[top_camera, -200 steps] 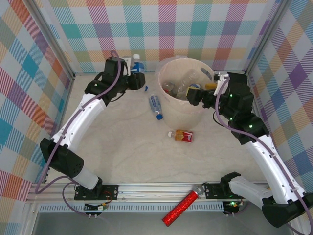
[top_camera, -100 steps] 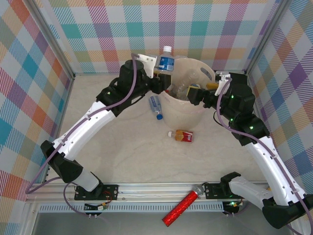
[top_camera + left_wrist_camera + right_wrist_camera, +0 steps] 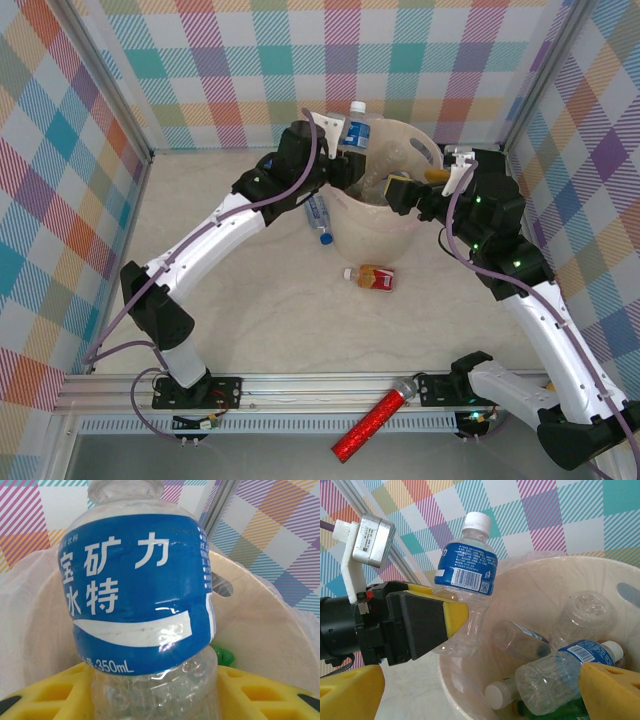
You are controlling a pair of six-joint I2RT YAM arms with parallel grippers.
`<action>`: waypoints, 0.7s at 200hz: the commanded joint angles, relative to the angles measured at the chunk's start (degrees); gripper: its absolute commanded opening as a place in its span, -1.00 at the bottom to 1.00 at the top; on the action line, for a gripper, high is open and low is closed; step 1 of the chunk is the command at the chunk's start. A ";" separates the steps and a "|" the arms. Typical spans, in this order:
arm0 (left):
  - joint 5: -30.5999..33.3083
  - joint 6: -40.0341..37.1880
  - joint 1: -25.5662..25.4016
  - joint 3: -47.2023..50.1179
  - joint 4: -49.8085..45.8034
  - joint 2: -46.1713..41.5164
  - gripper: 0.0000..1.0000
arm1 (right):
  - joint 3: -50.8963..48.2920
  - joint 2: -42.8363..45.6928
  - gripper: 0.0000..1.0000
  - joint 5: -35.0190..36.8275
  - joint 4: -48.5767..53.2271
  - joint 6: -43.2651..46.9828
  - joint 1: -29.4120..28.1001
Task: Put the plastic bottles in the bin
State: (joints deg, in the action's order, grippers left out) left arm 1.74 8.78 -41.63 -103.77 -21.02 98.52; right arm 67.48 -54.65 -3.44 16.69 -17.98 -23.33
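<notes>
Left gripper (image 3: 341, 163) pinches an upright clear plastic bottle with blue label (image 3: 354, 129) by its lower body, the round beige plastic bin's open mouth seemingly right beneath. Right gripper (image 3: 415, 183), jaws spread, hangs opposite. Let go now, the bottle should tumble inside.

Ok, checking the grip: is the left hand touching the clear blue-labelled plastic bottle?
Touching. Right wrist view: the left hand's yellow finger presses against the clear blue-labelled plastic bottle's lower body.
</notes>
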 commanded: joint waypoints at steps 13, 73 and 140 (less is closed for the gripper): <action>0.92 -0.07 -0.51 -2.68 0.56 -0.62 0.03 | -0.13 0.23 0.98 0.48 -1.13 0.40 -0.31; 1.12 -0.07 -0.51 -2.49 -0.05 -0.40 0.05 | -0.33 0.08 0.98 0.65 -1.20 0.40 -0.31; 1.87 0.10 -0.52 -1.58 0.50 -1.66 0.92 | -0.27 0.02 0.98 0.60 -1.13 0.37 -0.31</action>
State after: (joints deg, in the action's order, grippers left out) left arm 2.72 9.19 -41.93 -104.31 -20.97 98.52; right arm 67.48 -54.68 -3.44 16.69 -17.98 -23.33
